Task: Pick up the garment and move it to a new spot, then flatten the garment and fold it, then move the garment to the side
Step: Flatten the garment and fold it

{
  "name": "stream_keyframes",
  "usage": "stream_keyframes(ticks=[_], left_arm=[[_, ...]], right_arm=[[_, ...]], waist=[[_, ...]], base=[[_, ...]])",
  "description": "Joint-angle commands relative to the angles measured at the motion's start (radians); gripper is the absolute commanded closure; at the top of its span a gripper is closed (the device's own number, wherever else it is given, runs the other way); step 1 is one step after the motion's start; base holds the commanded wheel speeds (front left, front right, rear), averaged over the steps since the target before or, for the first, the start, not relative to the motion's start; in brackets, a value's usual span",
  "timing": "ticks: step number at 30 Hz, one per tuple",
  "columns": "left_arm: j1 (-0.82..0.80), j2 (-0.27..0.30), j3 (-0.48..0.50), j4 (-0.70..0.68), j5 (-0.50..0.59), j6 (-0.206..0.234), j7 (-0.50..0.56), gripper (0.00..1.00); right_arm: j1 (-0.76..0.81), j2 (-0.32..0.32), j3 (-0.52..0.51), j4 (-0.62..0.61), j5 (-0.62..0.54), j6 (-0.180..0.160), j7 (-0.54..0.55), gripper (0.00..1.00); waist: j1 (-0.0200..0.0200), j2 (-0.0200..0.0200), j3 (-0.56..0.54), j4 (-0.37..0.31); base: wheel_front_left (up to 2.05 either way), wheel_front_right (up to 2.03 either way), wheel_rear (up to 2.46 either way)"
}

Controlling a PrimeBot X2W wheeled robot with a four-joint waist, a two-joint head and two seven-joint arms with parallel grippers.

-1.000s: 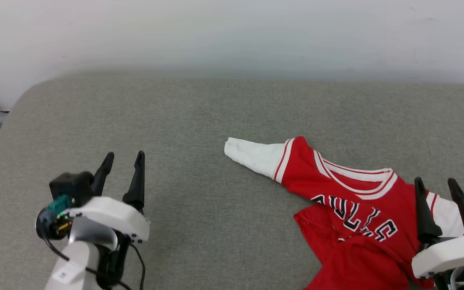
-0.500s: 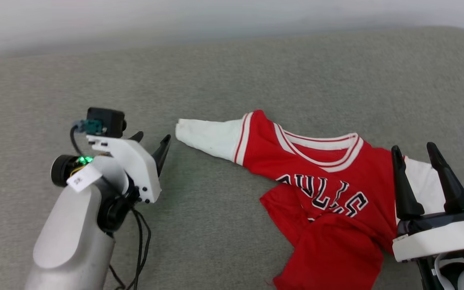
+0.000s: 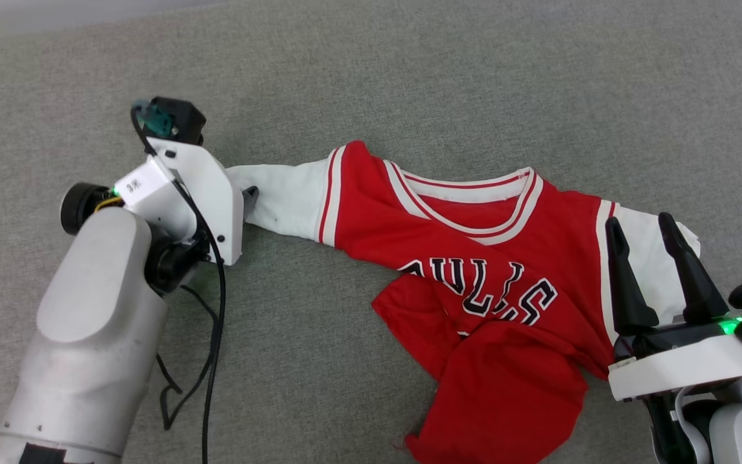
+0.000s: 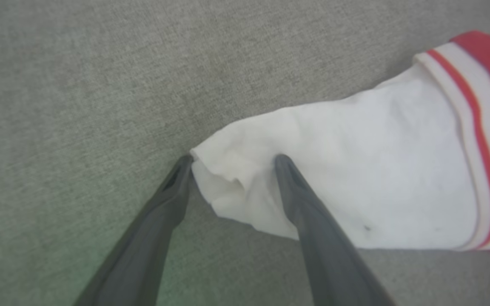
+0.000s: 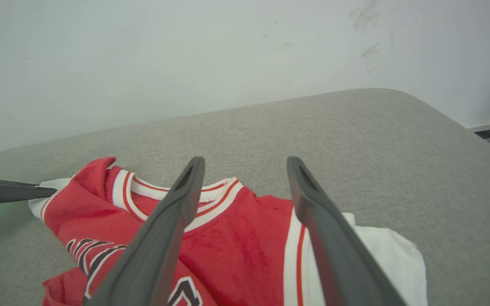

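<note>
The garment point(image 3: 474, 251) is a red jersey with white sleeves and dark, white-outlined letters. It lies rumpled on the grey cushion point(image 3: 474, 96), its lower part bunched over the front. My left gripper point(image 4: 233, 159) is open and low at the end of the left white sleeve point(image 4: 377, 170). One finger is at the cuff's edge and the other rests over the cloth. In the head view the left gripper point(image 3: 248, 195) is mostly hidden by its white wrist housing. My right gripper point(image 3: 638, 221) stands open above the right white sleeve, holding nothing; the right wrist view shows the same gripper point(image 5: 246, 159) over the jersey point(image 5: 236, 238).
The cushion's rounded far right corner point(image 5: 432, 110) meets a white wall point(image 5: 185, 55). Black cables point(image 3: 213, 335) hang from my left forearm. Bare cushion stretches behind and to the left of the jersey.
The head camera has tipped down and closer. My left gripper has travelled right to the white sleeve's end. The right gripper stays open over the right sleeve.
</note>
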Motion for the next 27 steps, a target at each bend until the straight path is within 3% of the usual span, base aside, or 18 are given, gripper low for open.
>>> stream_keyframes(ticks=[1, 6, 7, 9, 18, 27], left_arm=[[0.024, -0.001, -0.022, 0.039, 0.001, -0.005, 0.035, 0.00], [0.064, -0.030, -0.102, 0.115, -0.026, -0.024, 0.160, 0.00], [0.072, -0.033, -0.117, 0.119, -0.029, -0.027, 0.167, 0.27], [0.082, -0.039, -0.138, 0.118, -0.035, -0.031, 0.153, 1.00], [0.082, 0.003, -0.150, 0.042, -0.040, -0.030, -0.016, 1.00], [0.161, 0.043, -0.080, -0.109, -0.048, 0.021, -0.213, 1.00]], right_arm=[[-0.015, 0.003, 0.004, 0.005, 0.001, -0.001, -0.007, 0.00], [-0.029, 0.003, 0.001, 0.040, 0.024, -0.001, -0.018, 0.00], [-0.029, 0.003, 0.002, 0.046, 0.024, -0.001, -0.018, 0.00], [-0.034, 0.003, -0.001, 0.056, 0.025, -0.001, -0.020, 0.00], [-0.039, 0.003, -0.053, 0.085, 0.007, -0.001, 0.006, 0.00], [-0.001, 0.002, -0.212, 0.131, 0.009, -0.001, 0.092, 0.00]], waist=[[-0.0001, 0.0000, 0.017, -0.015], [-0.0001, 0.0000, 0.033, -0.016], [-0.0001, 0.0000, 0.034, -0.016], [-0.0001, 0.0000, 0.033, -0.014], [-0.0001, 0.0000, -0.031, 0.024], [-0.0001, 0.0000, -0.131, 0.087]], base=[[0.00, 0.00, 0.00], [0.00, 0.00, 0.00], [0.00, 0.00, 0.00], [0.00, 0.00, 0.00], [0.00, 0.00, 0.00], [0.00, 0.00, 0.00]])
